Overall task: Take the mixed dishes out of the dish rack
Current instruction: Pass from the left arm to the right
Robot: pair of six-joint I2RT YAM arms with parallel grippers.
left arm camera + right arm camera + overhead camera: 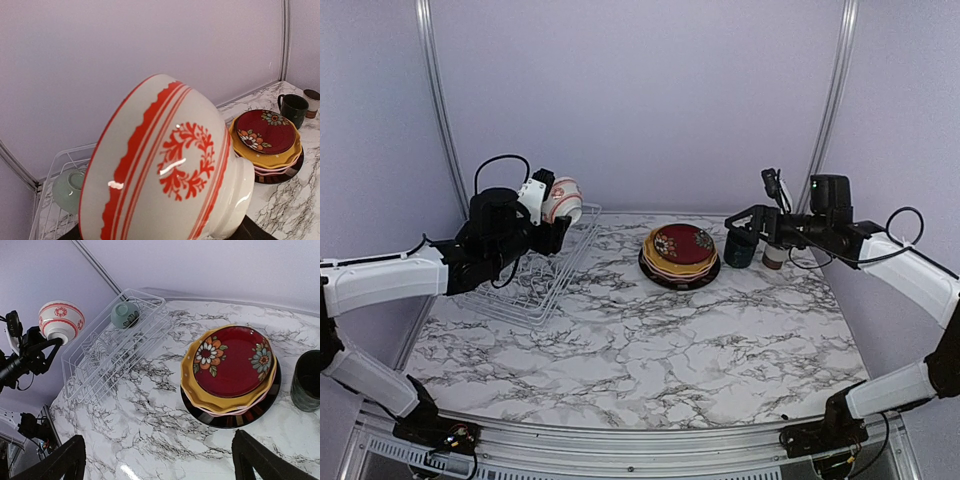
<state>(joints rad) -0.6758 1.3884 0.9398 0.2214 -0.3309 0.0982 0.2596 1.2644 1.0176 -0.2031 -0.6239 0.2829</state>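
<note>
Aloft, left hand [549, 216] pinching red-patterned white bowl [563, 198] near dish rack [534, 292], right hand [748, 224] spread near mug [739, 249]

Under the left gripper [558, 208] and the right gripper [742, 226] lies a white table [650, 340] with grey wiggly lines. Past them stand plain light purple walls [640, 90]. A metal pole [438, 110] goes up behind the left one, a second pole [835, 90] behind the right one.
</note>
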